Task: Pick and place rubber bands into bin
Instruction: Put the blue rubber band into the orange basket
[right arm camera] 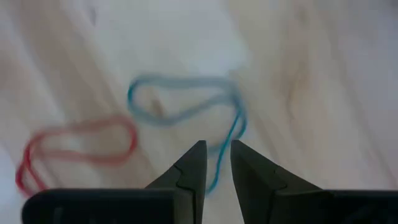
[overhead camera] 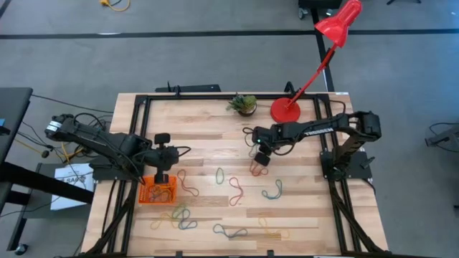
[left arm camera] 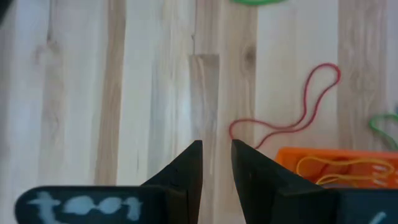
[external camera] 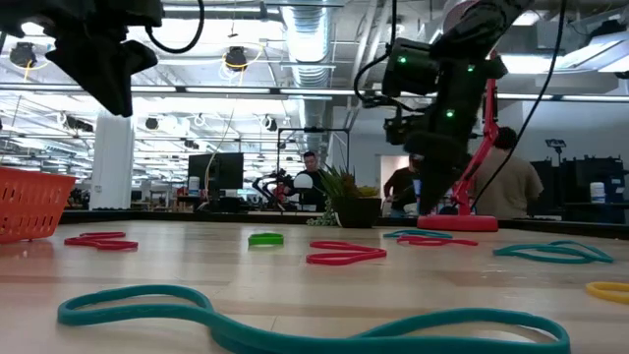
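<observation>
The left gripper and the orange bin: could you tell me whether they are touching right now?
Apart. In the low view the left gripper hangs well above the table, with clear open space between it and the orange bin below.

left end effector (overhead camera: 161, 177): fingers slightly apart, empty | right end effector (overhead camera: 259, 162): fingers slightly apart

Wooden table (overhead camera: 208, 136): rubber bands (overhead camera: 237, 190), orange bin (overhead camera: 157, 192), plant (overhead camera: 244, 104), lamp base (overhead camera: 286, 110).

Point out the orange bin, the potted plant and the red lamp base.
orange bin (overhead camera: 157, 191): high view, its mesh floor.
potted plant (overhead camera: 244, 104): high view, the leaves.
red lamp base (overhead camera: 285, 110): high view, the round disc's middle.
</observation>
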`<action>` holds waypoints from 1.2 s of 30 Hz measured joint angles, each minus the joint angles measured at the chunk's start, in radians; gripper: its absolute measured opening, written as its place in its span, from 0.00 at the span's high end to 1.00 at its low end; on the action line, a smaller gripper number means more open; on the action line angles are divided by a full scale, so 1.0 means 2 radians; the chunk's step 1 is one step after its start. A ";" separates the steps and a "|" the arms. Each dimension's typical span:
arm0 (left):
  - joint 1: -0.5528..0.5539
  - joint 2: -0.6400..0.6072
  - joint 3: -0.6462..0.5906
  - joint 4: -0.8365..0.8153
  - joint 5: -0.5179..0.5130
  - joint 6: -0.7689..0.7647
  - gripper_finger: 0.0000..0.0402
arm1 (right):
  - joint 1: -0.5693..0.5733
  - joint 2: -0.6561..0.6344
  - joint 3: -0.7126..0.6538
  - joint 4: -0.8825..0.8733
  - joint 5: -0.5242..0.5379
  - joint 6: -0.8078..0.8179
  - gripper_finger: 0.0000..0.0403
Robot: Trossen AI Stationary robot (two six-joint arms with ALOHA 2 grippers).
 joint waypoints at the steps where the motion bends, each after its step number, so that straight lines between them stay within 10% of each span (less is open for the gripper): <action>1: 0.001 0.000 -0.001 0.003 0.000 0.000 0.81 | -0.003 0.000 0.001 0.001 0.000 0.000 0.83; 27: 0.001 0.000 -0.006 0.016 -0.031 0.007 0.81 | 0.010 0.058 0.010 0.045 0.030 0.013 0.99; 36: 0.001 0.000 -0.006 0.132 -0.082 -0.034 0.81 | 0.096 -0.004 0.032 0.217 0.029 -0.025 0.99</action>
